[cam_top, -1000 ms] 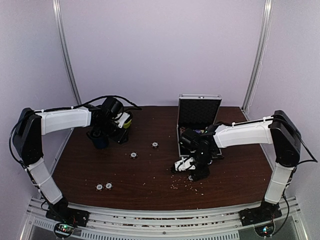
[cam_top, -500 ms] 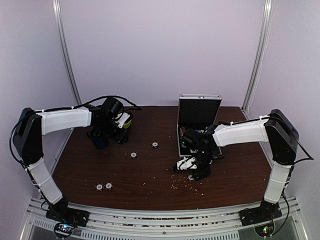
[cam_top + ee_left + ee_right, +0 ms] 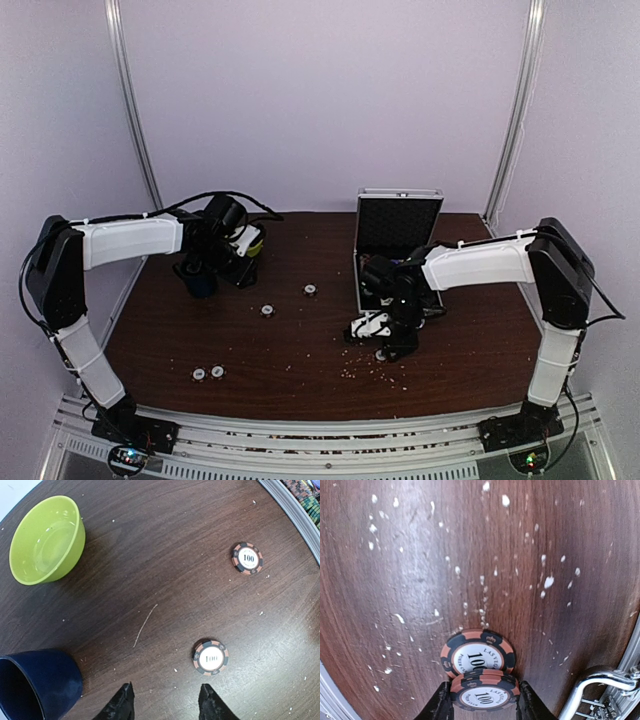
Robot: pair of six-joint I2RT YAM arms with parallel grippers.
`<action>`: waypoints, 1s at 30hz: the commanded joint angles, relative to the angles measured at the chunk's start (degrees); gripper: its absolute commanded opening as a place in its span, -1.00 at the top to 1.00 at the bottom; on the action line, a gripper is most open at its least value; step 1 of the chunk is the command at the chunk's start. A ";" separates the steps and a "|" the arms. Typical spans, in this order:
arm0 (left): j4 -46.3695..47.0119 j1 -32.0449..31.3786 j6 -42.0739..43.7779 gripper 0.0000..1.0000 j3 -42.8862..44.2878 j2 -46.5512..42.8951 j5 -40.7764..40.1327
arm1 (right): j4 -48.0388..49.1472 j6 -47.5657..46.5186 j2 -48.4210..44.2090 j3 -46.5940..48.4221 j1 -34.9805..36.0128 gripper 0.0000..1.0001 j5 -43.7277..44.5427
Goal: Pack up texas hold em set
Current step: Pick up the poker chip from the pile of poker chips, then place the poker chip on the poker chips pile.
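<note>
The silver briefcase [image 3: 398, 232] stands open at the back right, with chips inside its tray [image 3: 306, 500]. My right gripper [image 3: 483, 700] is shut on a short stack of black-and-orange "100" chips [image 3: 485, 692], held just above the table. A second such chip [image 3: 477, 652] lies flat right under it. In the top view this gripper [image 3: 383, 340] is in front of the briefcase. My left gripper [image 3: 166, 705] is open and empty, low over the table by the mug [image 3: 200, 280]. One chip [image 3: 210, 657] lies just ahead of its right finger, another [image 3: 247, 558] lies farther off.
A lime-green bowl [image 3: 47, 539] and a dark blue mug [image 3: 37, 685] stand at the back left. Two chips [image 3: 208, 373] lie together near the front left, two more [image 3: 267, 310] [image 3: 310, 290] mid-table. Pale crumbs litter the wood [image 3: 485, 570]. The briefcase handle [image 3: 592, 680] is by the right gripper.
My right arm has shifted slightly back and left with the chips in its gripper. The left arm has not moved.
</note>
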 commanded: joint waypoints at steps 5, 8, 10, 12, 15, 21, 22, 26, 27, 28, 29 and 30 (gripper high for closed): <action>0.69 0.48 0.77 0.11 1.54 1.19 0.97 | -0.86 1.77 1.09 2.99 2.55 0.62 -0.29; 0.64 0.54 0.83 0.11 1.45 1.09 1.06 | -0.87 1.93 2.25 3.42 2.66 0.61 0.43; 0.66 0.53 0.78 0.12 1.45 1.09 1.06 | -0.77 2.03 2.59 3.55 2.65 0.61 1.05; 0.69 0.51 0.80 0.12 1.45 1.09 1.06 | -0.45 2.23 2.73 3.64 2.66 0.60 1.60; 0.69 0.50 0.78 0.11 1.45 1.17 1.15 | -0.37 2.42 3.23 3.81 2.69 0.58 2.34; 0.69 0.54 0.78 0.11 1.45 1.27 1.07 | 0.18 2.57 3.48 3.86 2.71 0.31 2.38; 0.69 0.47 0.84 0.11 1.45 1.26 1.11 | 0.10 2.56 3.56 3.91 2.67 0.25 2.37; 0.69 0.53 0.78 0.11 1.45 1.38 1.14 | -0.19 2.47 4.08 4.12 2.64 0.13 2.25; 0.67 0.48 0.82 0.11 1.45 1.35 1.07 | -0.29 2.48 4.29 4.21 2.65 0.13 2.28; 0.69 0.48 0.83 0.11 1.45 1.40 1.06 | -0.37 2.48 4.46 4.37 2.65 0.12 2.16; 0.69 0.47 0.78 0.11 1.45 1.35 1.08 | -0.58 2.37 4.58 4.53 2.65 0.11 1.86; 0.68 0.51 0.77 0.11 1.45 1.36 1.11 | -0.94 2.36 4.67 4.78 2.68 0.06 1.44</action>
